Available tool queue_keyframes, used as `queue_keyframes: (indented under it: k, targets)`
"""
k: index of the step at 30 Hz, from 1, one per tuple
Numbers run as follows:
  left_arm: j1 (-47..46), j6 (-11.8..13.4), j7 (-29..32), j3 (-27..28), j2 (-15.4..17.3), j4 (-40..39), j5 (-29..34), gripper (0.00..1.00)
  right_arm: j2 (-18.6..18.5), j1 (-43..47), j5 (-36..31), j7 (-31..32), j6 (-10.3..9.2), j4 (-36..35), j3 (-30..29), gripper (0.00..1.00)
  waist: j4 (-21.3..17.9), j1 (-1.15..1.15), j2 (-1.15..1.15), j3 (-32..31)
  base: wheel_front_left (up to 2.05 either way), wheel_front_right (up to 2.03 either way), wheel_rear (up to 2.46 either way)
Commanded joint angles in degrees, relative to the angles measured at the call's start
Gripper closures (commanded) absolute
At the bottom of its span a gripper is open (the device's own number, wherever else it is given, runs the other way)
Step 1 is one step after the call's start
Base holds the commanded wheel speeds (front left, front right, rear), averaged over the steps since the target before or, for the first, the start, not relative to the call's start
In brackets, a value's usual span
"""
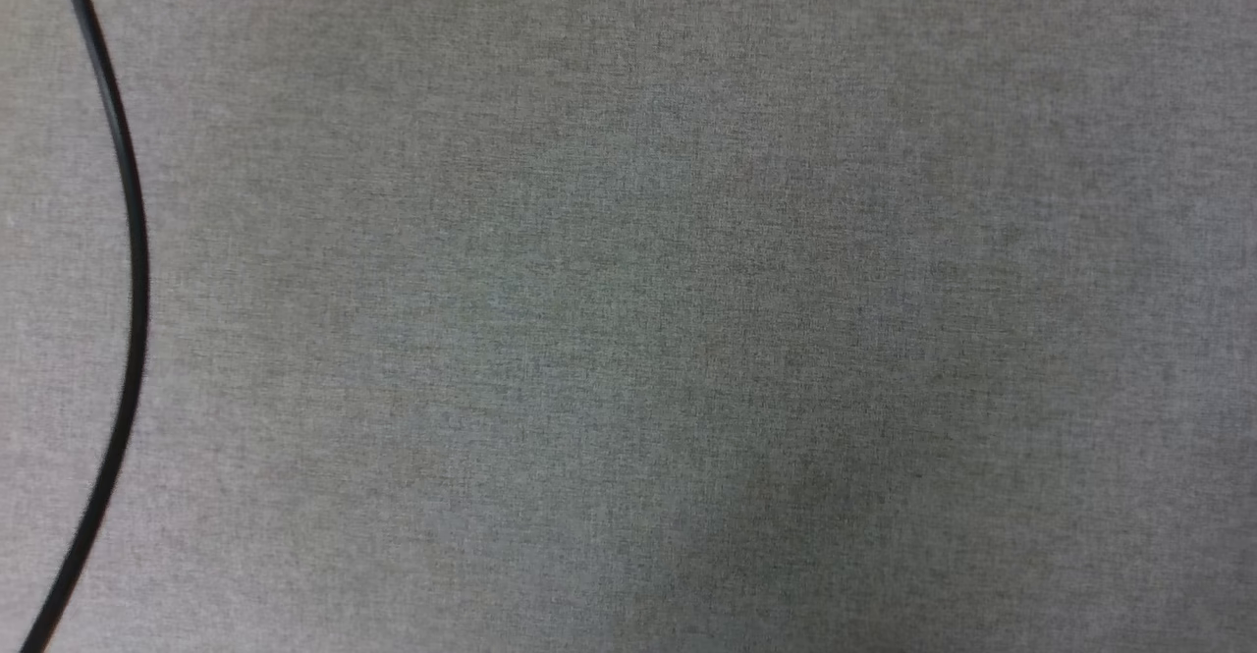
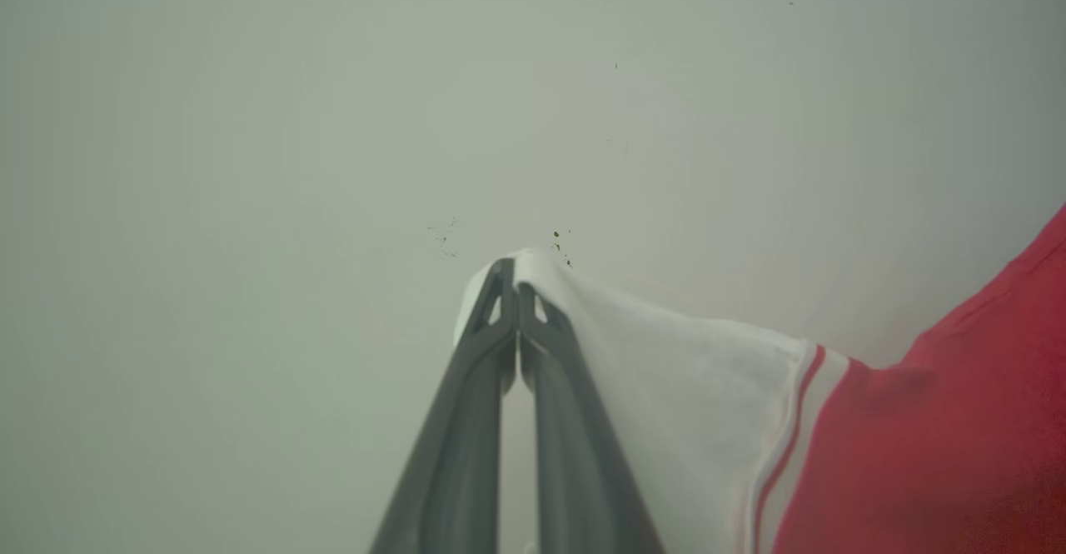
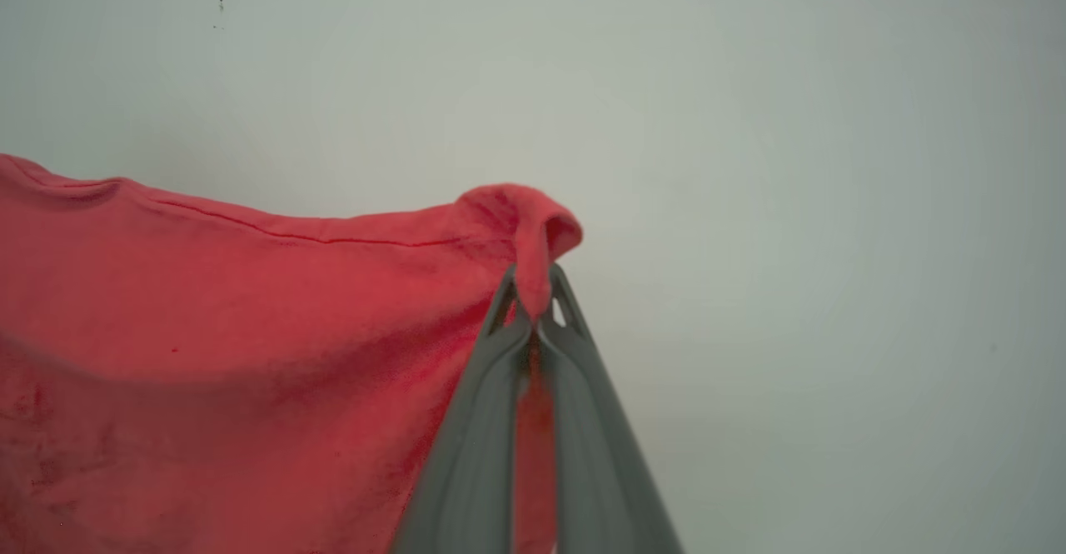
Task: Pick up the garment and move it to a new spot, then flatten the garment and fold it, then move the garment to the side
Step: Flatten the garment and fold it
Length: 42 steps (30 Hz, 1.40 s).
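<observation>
The garment (image 2: 916, 454), in the left wrist view, fills the lower right: a white sleeve (image 2: 683, 387) runs down from the fingertips to a red-and-white striped trim (image 2: 791, 429), and beyond the trim lies the red body cloth. The left gripper (image 2: 516, 287) has its two dark fingers pressed together, clamped on the tip of that white sleeve, which wraps over both fingertips. Behind it is a pale, plain surface (image 2: 250, 162) with a few tiny dark specks (image 2: 445, 237) just above the fingertips.

In the right wrist view the red cloth of the garment (image 3: 208, 329) spreads across the left half, its stitched edge (image 3: 291, 233) running from the left border to the fingertips. The right gripper (image 3: 533, 296) has its jaws closed on a bunched corner of this red edge; a small fold bulges over the fingertips and a strip of red shows between the fingers lower down. The same kind of pale surface lies behind.

The head view looks at a grey woven cloth surface (image 1: 687, 290), with a thin black cable (image 1: 133, 241) curving down its left side.
</observation>
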Motion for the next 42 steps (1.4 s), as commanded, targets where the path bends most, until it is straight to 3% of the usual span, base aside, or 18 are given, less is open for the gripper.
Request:
queue_keyframes:
  k: [1, 8, 14, 25, 34, 42]
  targets:
    - [-1.0, 0.0, -0.4, -0.5, 0.2, 0.6, -0.2, 1.0, 0.5, -1.5, -0.4, -0.7, -0.09, 0.9, 0.1, 1.0, -0.1, -0.02, 0.0, 0.2, 0.0, 0.0, 0.0]
    - [-2.5, 0.0, -2.6, -4.3, 0.8, 5.3, -2.5, 1.0, 1.2, -5.3, 0.3, -4.8, -0.09, 9.3, 3.5, 1.0, -0.6, -0.02, 0.0, 1.8, 0.0, 0.0, 0.0]
    - [1.2, 0.0, -4.5, -7.5, 1.5, 7.2, -5.4, 1.0, 0.1, -0.8, 2.9, -8.4, -0.09, 13.5, 8.4, 1.0, -1.0, -0.02, 0.0, 2.7, 0.0, 0.0, 0.0]
    - [21.4, 0.6, -6.3, -7.8, 3.4, 1.0, -10.2, 1.0, -2.5, 15.4, 12.9, -13.7, -0.09, 11.4, 16.4, 1.0, -1.7, -0.02, 0.0, -0.8, 0.0, 0.0, 0.0]
    - [46.3, 6.8, -6.4, -6.1, 3.5, -13.3, -12.7, 1.0, -5.7, 32.4, 17.8, -15.4, -0.09, 4.7, 19.9, 1.0, -1.5, -0.02, 0.0, -6.2, 0.0, 0.0, 0.0]
    - [66.3, 10.8, -6.4, -6.9, 4.4, -21.3, -14.5, 1.0, -7.4, 47.8, 19.7, -15.4, -0.09, -0.2, 21.0, 1.0, -1.3, -0.02, 0.0, -13.2, 0.0, 0.0, 0.0]
